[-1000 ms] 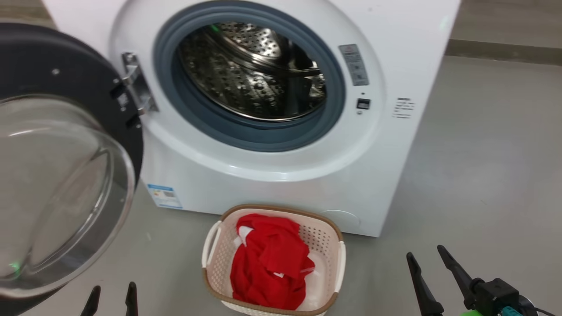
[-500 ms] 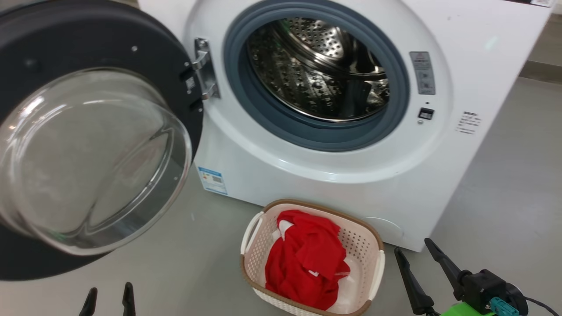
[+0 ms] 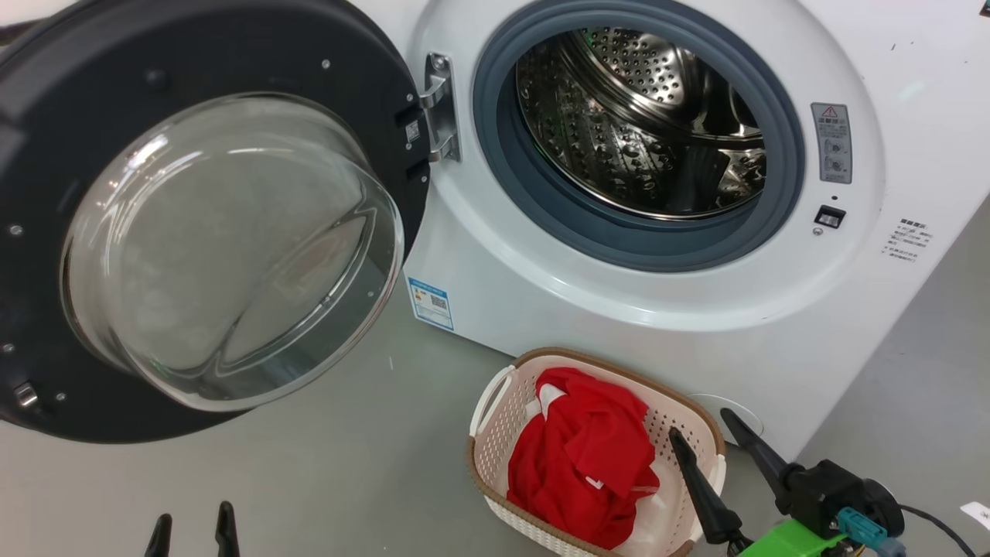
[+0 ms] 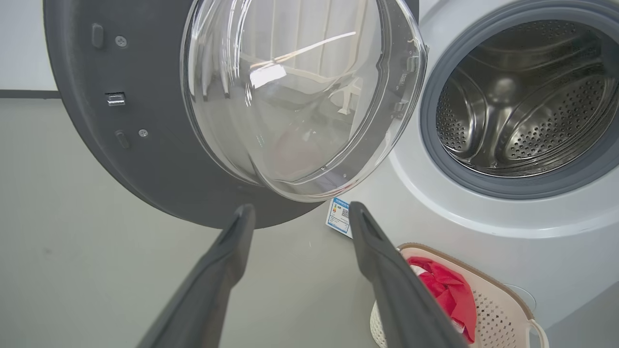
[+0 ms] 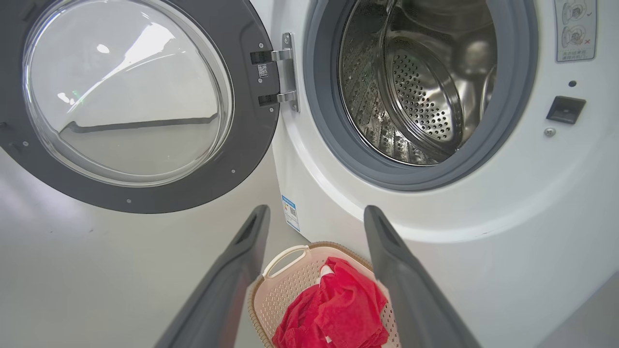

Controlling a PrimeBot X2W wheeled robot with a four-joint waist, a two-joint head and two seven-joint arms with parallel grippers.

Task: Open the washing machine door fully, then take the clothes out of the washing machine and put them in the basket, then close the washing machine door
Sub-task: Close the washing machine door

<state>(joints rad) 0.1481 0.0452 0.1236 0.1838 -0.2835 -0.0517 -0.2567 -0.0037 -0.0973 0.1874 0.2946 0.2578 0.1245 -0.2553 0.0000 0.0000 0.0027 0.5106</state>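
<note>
A white washing machine (image 3: 541, 309) sits on a grey floor (image 3: 309, 480), seen from above and in front. The washing machine door (image 3: 93, 131) is swung wide on the metal hinge (image 3: 439, 108) at the left of the opening. It stands upright, and its inner face and bulging glass bowl point out toward the robot. Being round, it has no long axis; it can only sweep sideways around the upright hinge line.

The steel drum (image 3: 642, 131) looks empty. The clothes (image 3: 588, 464) – a crumpled red heap with bits of white – lie inside the basket (image 3: 495, 402). It stands on the floor just in front of the machine's base, below the opening, likely so the laundry had only a short drop. Its longer side seems to run left to right along the machine's front, though the slanted view makes that uncertain.

The left end effector (image 3: 194, 532) hangs low at the bottom left, fingers apart and empty, with its wrist camera facing the door's glass. The right end effector (image 3: 700, 424) is at the bottom right, fingers spread and holding nothing, its tips over the basket's right edge.

Unloading looks finished – what seems to remain is closing the door, and the left arm is the nearer one.
</note>
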